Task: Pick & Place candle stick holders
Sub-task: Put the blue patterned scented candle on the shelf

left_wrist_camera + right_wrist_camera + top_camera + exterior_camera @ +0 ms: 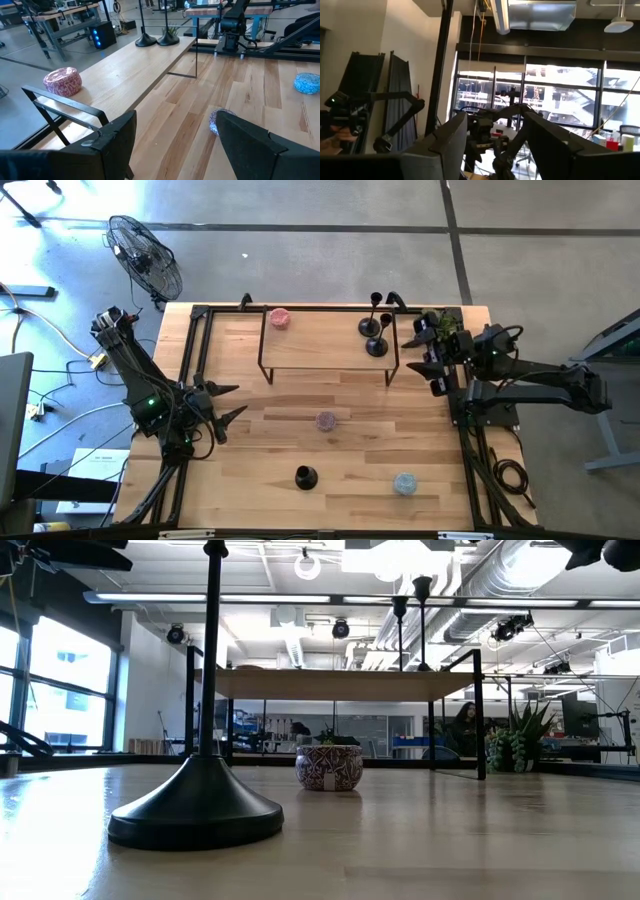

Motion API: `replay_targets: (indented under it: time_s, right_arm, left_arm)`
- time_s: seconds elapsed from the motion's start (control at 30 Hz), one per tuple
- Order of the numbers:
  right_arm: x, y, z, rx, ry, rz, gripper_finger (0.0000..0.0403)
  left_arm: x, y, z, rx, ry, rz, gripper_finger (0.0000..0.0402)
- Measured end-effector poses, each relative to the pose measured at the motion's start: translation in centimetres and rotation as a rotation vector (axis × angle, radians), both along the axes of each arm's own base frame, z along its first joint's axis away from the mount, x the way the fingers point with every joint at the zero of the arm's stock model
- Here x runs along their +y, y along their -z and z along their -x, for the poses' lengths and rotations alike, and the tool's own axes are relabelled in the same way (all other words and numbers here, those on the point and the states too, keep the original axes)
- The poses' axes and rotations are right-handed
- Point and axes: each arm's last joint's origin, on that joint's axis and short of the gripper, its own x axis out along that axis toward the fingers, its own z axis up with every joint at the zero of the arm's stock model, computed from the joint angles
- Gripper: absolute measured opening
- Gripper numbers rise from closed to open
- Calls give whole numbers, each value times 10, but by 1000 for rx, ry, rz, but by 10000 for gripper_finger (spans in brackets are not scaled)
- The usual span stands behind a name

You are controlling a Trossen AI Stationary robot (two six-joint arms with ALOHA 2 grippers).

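Two black candle stick holders (371, 325) (376, 345) stand by their round bases on the raised wooden shelf (320, 345) at the table's far side; they also show in the left wrist view (145, 41) (168, 40). A third holder (305, 477) stands on the table near the front edge; its domed base is close up in the low view (197, 812). My left gripper (232, 402) is open and empty at the table's left, pointing right. My right gripper (428, 350) is open and empty just right of the shelf, tipped upward.
A pink candle (279, 318) sits on the shelf's left end. A purple candle (326, 421) sits mid-table and a blue one (404, 482) sits front right. The shelf's black legs (392, 370) and the table's black frame rails (190, 350) border the workspace.
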Motion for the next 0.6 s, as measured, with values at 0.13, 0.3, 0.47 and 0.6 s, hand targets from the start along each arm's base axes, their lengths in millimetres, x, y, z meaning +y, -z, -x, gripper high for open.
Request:
replay_targets:
  time_s: [0.13,0.3,0.47,0.6]
  right_arm:
    - [0,0,0,2,-8,-4,193]
    - [1,1,0,14,-43,5,193]
    - [3,1,1,25,-110,39,193]
    - [7,2,2,20,-194,133,193]
  left_arm:
    - [0,0,0,-4,-3,4,269]
    - [0,0,0,-4,-3,4,269]
    - [0,0,0,-4,-3,4,269]
    - [0,0,0,-5,-3,3,269]
